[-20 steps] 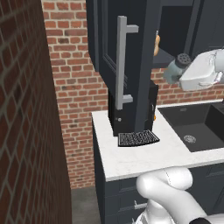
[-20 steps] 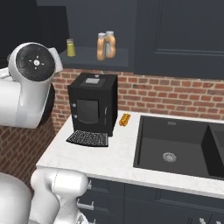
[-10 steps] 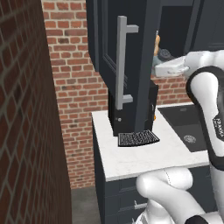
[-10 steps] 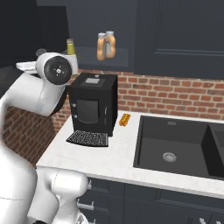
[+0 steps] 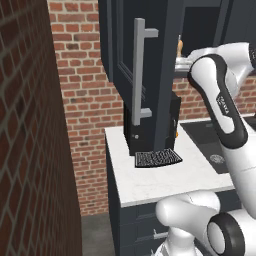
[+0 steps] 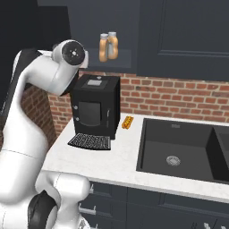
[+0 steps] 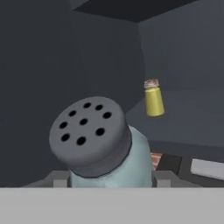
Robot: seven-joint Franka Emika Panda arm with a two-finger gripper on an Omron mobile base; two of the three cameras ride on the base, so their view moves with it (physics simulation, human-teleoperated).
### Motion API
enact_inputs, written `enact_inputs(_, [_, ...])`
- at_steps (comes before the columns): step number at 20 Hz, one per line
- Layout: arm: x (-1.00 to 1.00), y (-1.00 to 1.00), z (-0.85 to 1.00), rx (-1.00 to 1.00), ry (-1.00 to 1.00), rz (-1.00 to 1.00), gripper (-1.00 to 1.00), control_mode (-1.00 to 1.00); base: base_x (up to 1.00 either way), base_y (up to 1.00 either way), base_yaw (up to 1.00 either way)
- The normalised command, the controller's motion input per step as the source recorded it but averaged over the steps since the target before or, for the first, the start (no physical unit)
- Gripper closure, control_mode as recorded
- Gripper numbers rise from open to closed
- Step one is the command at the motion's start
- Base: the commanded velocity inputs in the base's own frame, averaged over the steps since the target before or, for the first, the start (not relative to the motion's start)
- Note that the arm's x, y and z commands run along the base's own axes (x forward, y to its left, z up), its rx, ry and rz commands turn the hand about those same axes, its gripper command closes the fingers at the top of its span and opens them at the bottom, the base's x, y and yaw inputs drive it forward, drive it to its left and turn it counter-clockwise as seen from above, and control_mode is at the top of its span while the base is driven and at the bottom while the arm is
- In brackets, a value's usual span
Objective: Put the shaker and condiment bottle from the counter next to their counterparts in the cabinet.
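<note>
Now, the scene in lines, with the coffee machine (image 6: 95, 107) as the landmark:

End effector: it (image 7: 109, 181) is gripping the shaker (image 7: 103, 146); the two finger tips are pressing on the pale body from both sides, so the jaws are standing partly open around the jar.

Shaker: it is sitting in the grip with its dark perforated cap pointing back toward the hand camera. Its long axis is running along the pointing direction of the hand, a little tilted.

Arm: in the right base view the wrist (image 6: 69, 53) is reaching up, above the coffee machine and to its left, at the level of the cabinet shelf.

Key relation: a yellow jar (image 7: 153, 98) with a speckled cap is standing upright deeper in the cabinet, ahead of the shaker and to its right in the hand view. I judge this is the counterpart, so the coming move is forward and to that side.

Cabinet: the cabinet (image 5: 130, 70) is open above the coffee machine; its door with the long grey handle (image 5: 140, 70) is standing out over the surface (image 6: 112, 156).

Contents: two orange bottles (image 6: 108, 46) are standing close together on the shelf, above the coffee machine.

Condiment bottle: I cannot tell which of these two it is.

Sink: the sink (image 6: 179, 147) is lying right of the coffee machine, holding nothing.
</note>
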Motion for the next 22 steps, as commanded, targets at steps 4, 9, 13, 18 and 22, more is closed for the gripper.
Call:
enact_inputs(4, [0.25,0.0,-0.1,0.0,0.08,0.0,1.0,-1.0,0.0,0.0,0.0])
enact_inputs(9, [0.41,0.0,0.0,-0.04,-0.04,0.0,1.0,-1.0,0.0,0.0,0.0])
enact_inputs(13, [0.05,0.0,0.0,-0.1,-0.07,0.02,1.0,-1.0,0.0,0.0,0.0])
enact_inputs(18, [0.14,0.0,-0.02,-0.07,0.0,0.05,1.0,-1.0,0.0,0.0,0.0])
enact_inputs(22, [0.21,0.0,0.0,-0.03,0.0,0.0,1.0,-1.0,0.0,0.0,0.0])
